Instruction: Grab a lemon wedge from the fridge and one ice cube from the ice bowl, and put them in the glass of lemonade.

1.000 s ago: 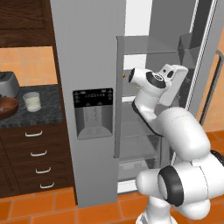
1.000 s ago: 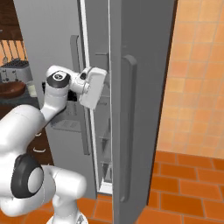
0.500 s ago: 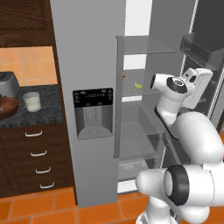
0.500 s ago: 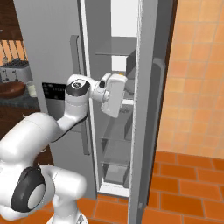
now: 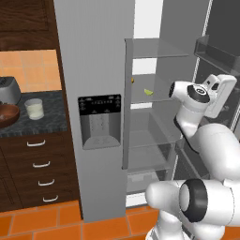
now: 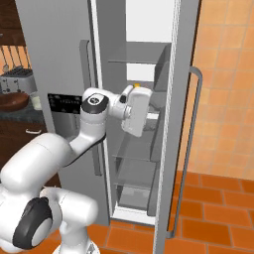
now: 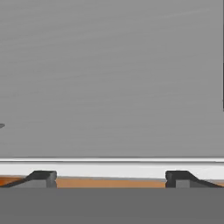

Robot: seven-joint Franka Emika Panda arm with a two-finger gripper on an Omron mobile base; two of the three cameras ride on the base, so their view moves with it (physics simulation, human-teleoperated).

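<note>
The fridge (image 5: 93, 56) stands with its right door (image 6: 181, 99) swung open. A small yellow-green lemon wedge (image 5: 148, 92) lies on a glass shelf inside. My white hand (image 5: 219, 95) hovers to the right of that shelf, close to the open door's inner side. My gripper (image 7: 111, 178) is open, its dark fingertips (image 7: 43, 176) wide apart with nothing between them, facing a flat grey surface. On the dark counter to the left sit the ice bowl (image 5: 7, 114) and, beside it, the glass of lemonade (image 5: 34, 108).
A silver toaster (image 5: 9, 90) stands behind the bowl. Dark wooden drawers (image 5: 40, 164) sit under the counter. The door's long handle (image 6: 196, 149) projects to the right. Another small yellow item (image 5: 132, 80) lies further back on the shelf. The floor is orange tile.
My arm has swung to the right across the fridge opening and the right door has opened wider. The shelf with the lemon wedge has come into view. The jaws stayed open.
</note>
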